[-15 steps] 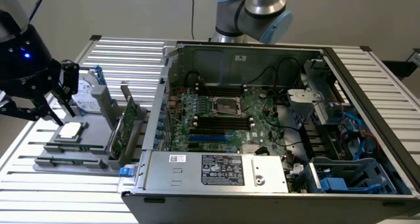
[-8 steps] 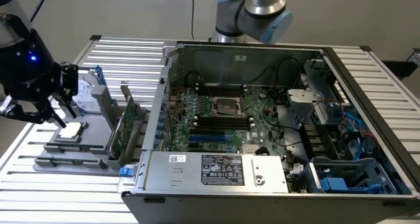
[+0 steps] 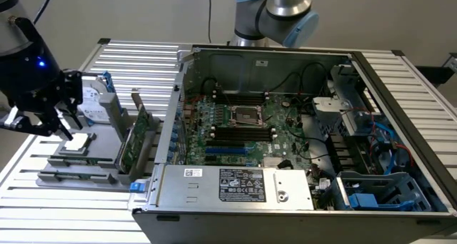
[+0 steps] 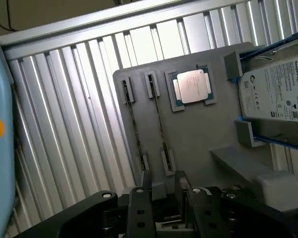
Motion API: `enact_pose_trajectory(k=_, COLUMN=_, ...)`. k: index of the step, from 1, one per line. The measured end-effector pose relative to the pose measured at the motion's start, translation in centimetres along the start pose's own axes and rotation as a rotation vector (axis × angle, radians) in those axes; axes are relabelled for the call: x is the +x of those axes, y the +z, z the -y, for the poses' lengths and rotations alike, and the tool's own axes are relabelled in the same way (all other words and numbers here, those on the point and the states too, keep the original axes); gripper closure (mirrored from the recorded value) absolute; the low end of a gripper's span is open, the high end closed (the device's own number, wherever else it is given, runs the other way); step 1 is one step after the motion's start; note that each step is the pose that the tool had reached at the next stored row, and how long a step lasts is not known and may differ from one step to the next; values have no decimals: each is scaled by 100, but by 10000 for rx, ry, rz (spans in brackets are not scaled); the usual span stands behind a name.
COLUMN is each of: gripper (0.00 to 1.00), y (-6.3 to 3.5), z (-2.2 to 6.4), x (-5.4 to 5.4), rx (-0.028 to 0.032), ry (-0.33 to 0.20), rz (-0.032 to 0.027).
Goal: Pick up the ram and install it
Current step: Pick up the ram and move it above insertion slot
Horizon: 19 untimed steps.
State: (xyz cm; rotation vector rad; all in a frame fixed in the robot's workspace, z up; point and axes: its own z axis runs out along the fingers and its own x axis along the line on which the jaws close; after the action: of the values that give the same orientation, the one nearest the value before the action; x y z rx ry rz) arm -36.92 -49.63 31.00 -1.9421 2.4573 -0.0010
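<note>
- The gripper point(image 4: 163, 186) hangs low over the near end of a grey tray point(image 4: 203, 134). Its two black fingers point(image 4: 145, 196) stand apart, with nothing between them but the tray below.
- The ram point(image 4: 159, 124) is not yet lifted. It stands on its long edge in the tray, a thin dark stick with each end held in a small grey bracket. That leaves its flat sides free for pads to close on.
- The gap between the fingers seems lined up with the end of this stick, so I judge it to be the one being approached.
- A second stick point(image 4: 132, 121) stands just beside it, parallel and held in brackets the same way.
- On the ram's other side a processor point(image 4: 191, 88) lies flat in a square recess, silver lid up.
- Beyond that, a hard drive point(image 4: 275, 89) sits between raised grey blocks that keep it from sliding.
- In the exterior view a green expansion card point(image 3: 136, 137) stands upright at the tray's edge, on the side nearest the computer.
- The tray rests on a slatted metal table point(image 3: 71, 212).
- Right beside the tray, towards the exterior view's right, an open computer case point(image 3: 250, 65) lies on its side, so the board faces up and can be reached from above. Its long black memory slots point(image 3: 246, 130) lie near the centre of the board.
</note>
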Motion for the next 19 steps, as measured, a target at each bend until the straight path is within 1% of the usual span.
enact_pose_trajectory(k=2, gripper=67, y=6, z=0, x=0, rx=-57, ry=-363, rz=-28)
enact_pose_trajectory(k=3, gripper=67, y=9, z=0, x=0, rx=-83, ry=-521, rz=-52)
enact_pose_trajectory(k=7, gripper=67, y=14, z=1, x=1, rx=-187, ry=-1121, rz=-200)
enact_pose_trajectory(k=9, gripper=67, y=19, z=0, x=1, rx=-235, ry=-1419, rz=-252)
enact_pose_trajectory(k=12, gripper=67, y=30, z=-1, x=0, rx=-293, ry=-1905, rz=-277)
enact_pose_trajectory(k=14, gripper=67, y=48, z=0, x=0, rx=-314, ry=-2209, rz=-282)
enact_pose_trajectory(k=17, gripper=67, y=94, z=-18, x=10, rx=-324, ry=-2379, rz=-285)
enact_pose_trajectory(k=19, gripper=67, y=133, z=-71, x=30, rx=-324, ry=-2388, rz=-283)
